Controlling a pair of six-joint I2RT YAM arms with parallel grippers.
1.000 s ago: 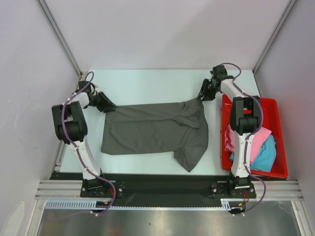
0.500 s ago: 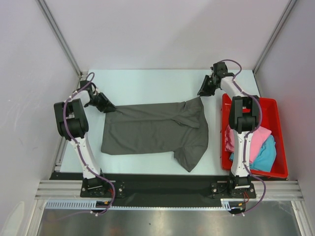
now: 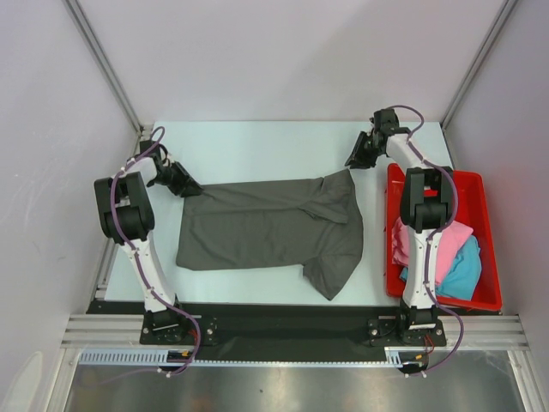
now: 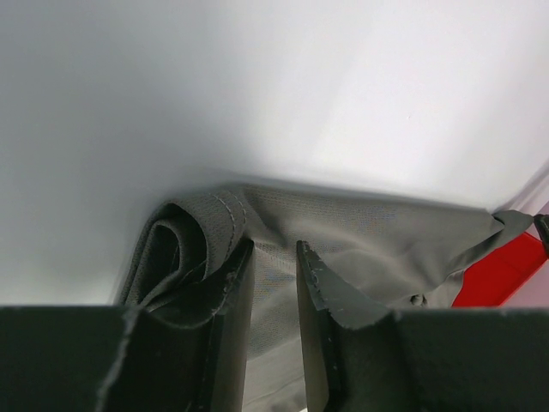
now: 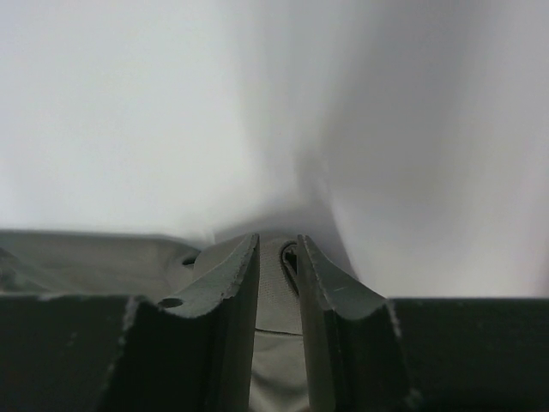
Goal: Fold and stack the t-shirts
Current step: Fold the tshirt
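Note:
The dark charcoal-grey t-shirt (image 3: 266, 227) lies spread flat across the table, one sleeve pointing toward the near edge. My left gripper (image 3: 182, 183) sits at its far-left corner. In the left wrist view the left gripper (image 4: 274, 249) has grey cloth (image 4: 377, 232) between its narrow jaws, and a rolled hem lies over one finger. My right gripper (image 3: 358, 157) is at the far-right corner, and the right wrist view shows this gripper (image 5: 277, 242) still closing over a grey hem. The pink t-shirt (image 3: 455, 240) and the turquoise t-shirt (image 3: 467, 270) lie crumpled in the red tray.
The red tray (image 3: 476, 176) stands at the table's right edge beside the right arm, and its corner (image 4: 506, 270) shows in the left wrist view. White walls with metal posts close in the back and sides.
The right gripper's jaws have narrowed onto the shirt's far-right corner and it has shifted slightly toward the back. The left gripper and the shirt's body have stayed put.

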